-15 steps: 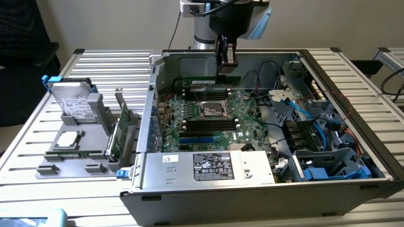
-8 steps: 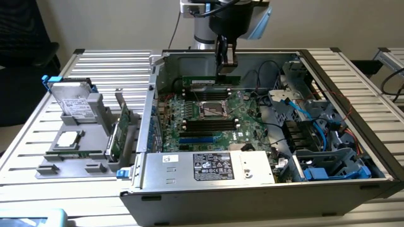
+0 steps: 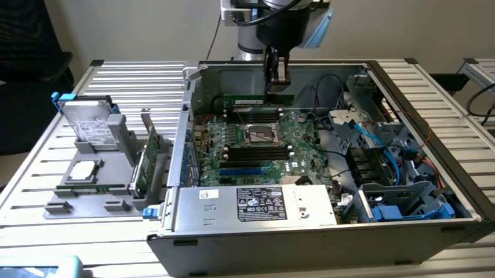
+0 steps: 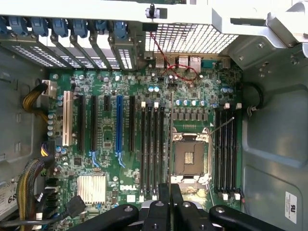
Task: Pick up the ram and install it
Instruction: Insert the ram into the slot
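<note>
The gripper [image 3: 277, 84] is closed narrowly on the ram [image 3: 259, 100], which hangs edge-down just beyond the CPU socket [image 3: 261, 134]. Black memory slots [image 3: 258, 152] flank that socket, and cables [image 3: 370, 134] lie to the exterior view's right of it.

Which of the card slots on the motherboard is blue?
The long slot beside the short black slot; the rest are black, except one white slot.
</note>
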Tool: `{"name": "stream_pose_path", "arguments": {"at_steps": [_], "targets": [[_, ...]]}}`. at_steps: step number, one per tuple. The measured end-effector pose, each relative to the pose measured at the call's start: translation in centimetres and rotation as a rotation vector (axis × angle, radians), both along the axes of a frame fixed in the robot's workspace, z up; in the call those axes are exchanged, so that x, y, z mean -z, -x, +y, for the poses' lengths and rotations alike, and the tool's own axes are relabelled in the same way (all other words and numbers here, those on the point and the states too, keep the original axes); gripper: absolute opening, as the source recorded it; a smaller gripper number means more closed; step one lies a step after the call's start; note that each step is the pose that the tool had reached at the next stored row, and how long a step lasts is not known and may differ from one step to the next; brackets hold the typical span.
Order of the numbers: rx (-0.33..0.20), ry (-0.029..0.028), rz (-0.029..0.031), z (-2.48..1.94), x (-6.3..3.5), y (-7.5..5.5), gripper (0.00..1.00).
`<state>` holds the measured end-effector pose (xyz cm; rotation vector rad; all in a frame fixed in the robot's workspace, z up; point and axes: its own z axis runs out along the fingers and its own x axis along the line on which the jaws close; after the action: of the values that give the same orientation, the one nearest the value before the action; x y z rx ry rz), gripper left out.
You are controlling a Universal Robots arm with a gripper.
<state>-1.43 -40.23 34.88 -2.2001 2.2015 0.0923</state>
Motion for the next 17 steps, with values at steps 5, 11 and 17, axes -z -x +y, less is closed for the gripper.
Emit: {"name": "stream_pose_path", "arguments": {"at_steps": [5,11,17], "targets": [[-0.005,0.0003,0.0000,-0.28,0.40,0.0,0.13],[-0.007,0.0103,0.0002,-0.40,0.84,0.0,0.13],[-0.008,0.0443,0.0002,-0.37,1.16,0.0,0.13]]}}
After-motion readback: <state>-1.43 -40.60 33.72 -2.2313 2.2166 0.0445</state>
